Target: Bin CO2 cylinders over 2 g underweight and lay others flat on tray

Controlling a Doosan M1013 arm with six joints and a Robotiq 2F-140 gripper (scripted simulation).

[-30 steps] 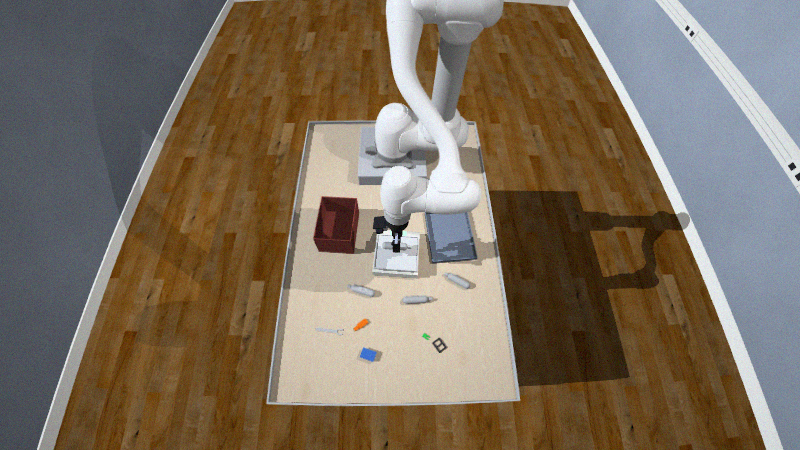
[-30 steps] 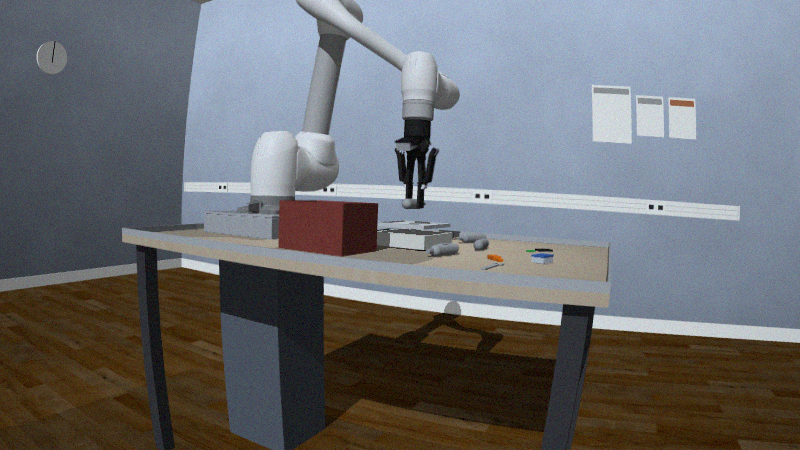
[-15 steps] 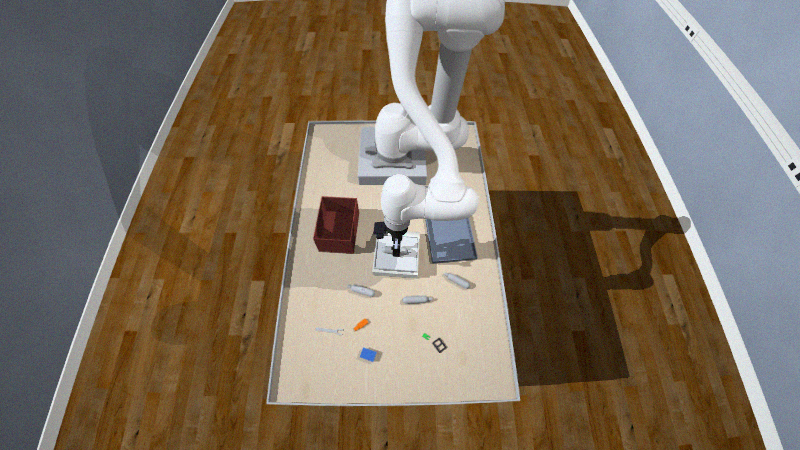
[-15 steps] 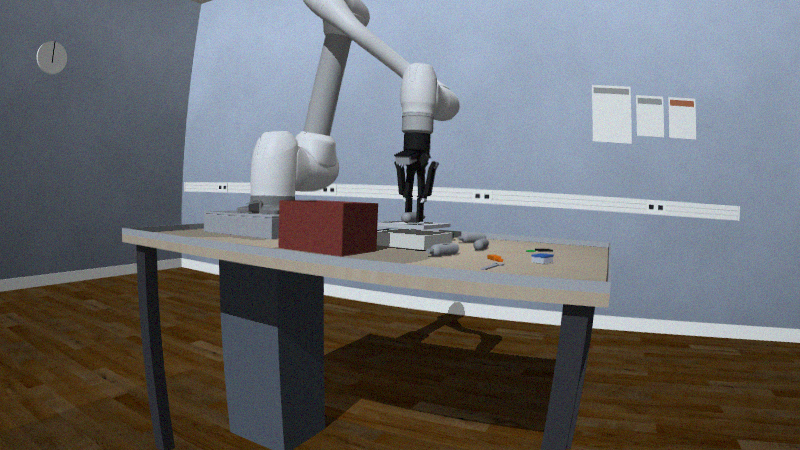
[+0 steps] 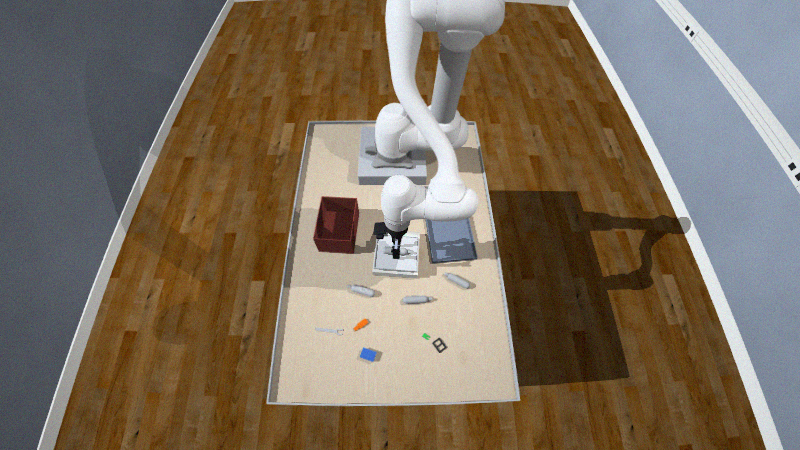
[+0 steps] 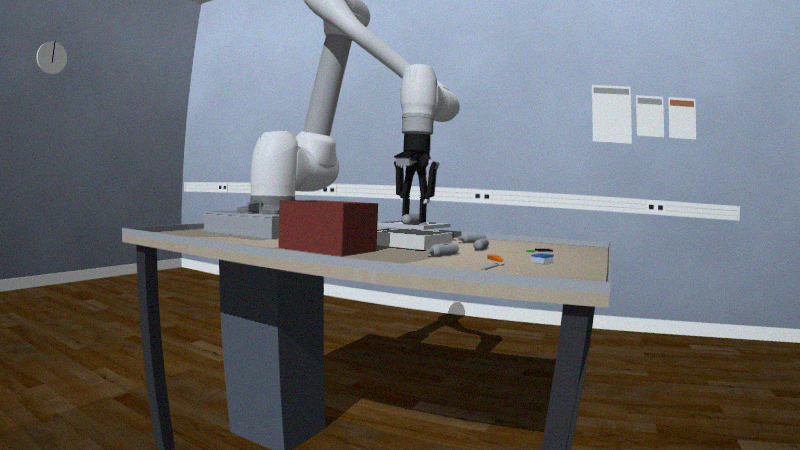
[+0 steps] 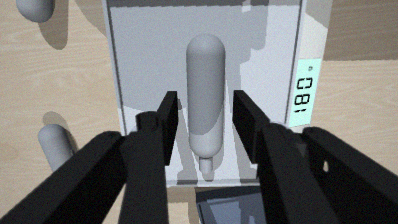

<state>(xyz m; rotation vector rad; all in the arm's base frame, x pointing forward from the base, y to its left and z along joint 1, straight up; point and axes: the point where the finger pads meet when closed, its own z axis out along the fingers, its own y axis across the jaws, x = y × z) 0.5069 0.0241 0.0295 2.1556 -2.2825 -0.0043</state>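
A grey CO2 cylinder (image 7: 205, 95) (image 6: 408, 218) lies flat on the white scale (image 7: 145, 55) (image 5: 386, 271) (image 6: 413, 239), neck pointing toward me in the wrist view. The scale's side display (image 7: 302, 95) is lit with digits. My gripper (image 7: 205, 106) (image 5: 396, 252) (image 6: 415, 217) stands low over the scale, fingers on either side of the cylinder with a gap on each side, open. Three more cylinders (image 5: 360, 290) (image 5: 416, 300) (image 5: 457, 280) lie on the table in front of the scale. The red scrap bin (image 5: 335, 223) (image 6: 327, 226) is left of the scale and the grey tray (image 5: 450, 239) is right of it.
Small clutter lies near the table's front: a wrench (image 5: 328, 330), an orange piece (image 5: 361, 324), a blue block (image 5: 368, 354), a green piece (image 5: 426, 336) and a black frame (image 5: 439, 345). The arm's grey base plate (image 5: 391, 167) is at the back.
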